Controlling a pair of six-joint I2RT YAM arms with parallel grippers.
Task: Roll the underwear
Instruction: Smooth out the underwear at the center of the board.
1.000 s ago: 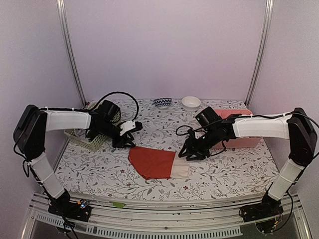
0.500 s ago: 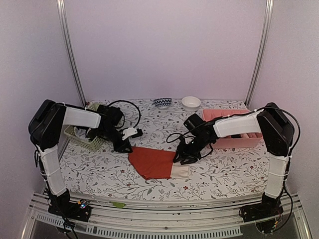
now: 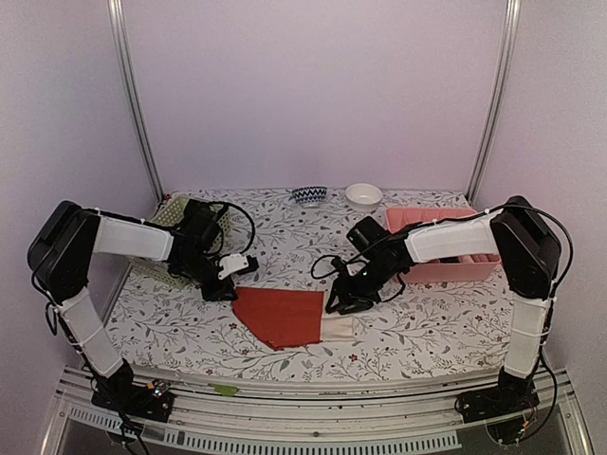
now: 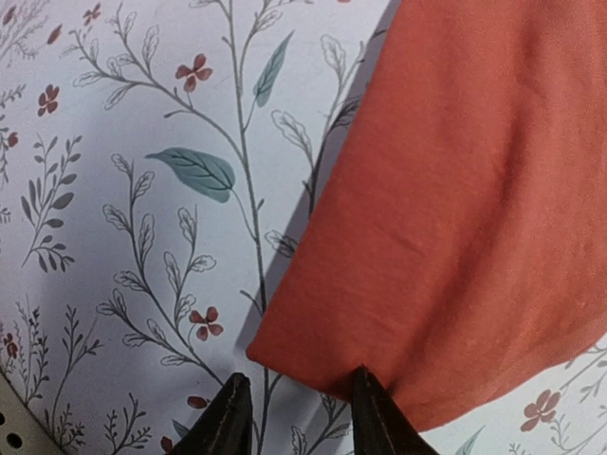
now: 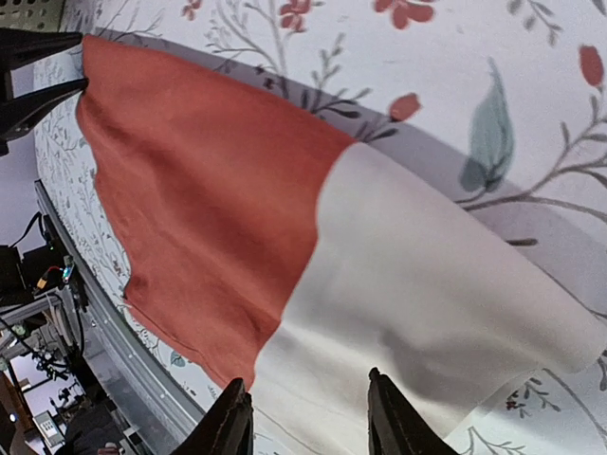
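You are not getting any readable text, label, brand, number or sign in any of these views. The counter (image 3: 432, 334) is showing only a printed pattern of sprigs and small flowers, with no lettering on it.

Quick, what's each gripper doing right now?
Left gripper: jaws astride the underwear's red corner; grip cannot be told.
Right gripper: jaws astride its cream end; grip cannot be told.
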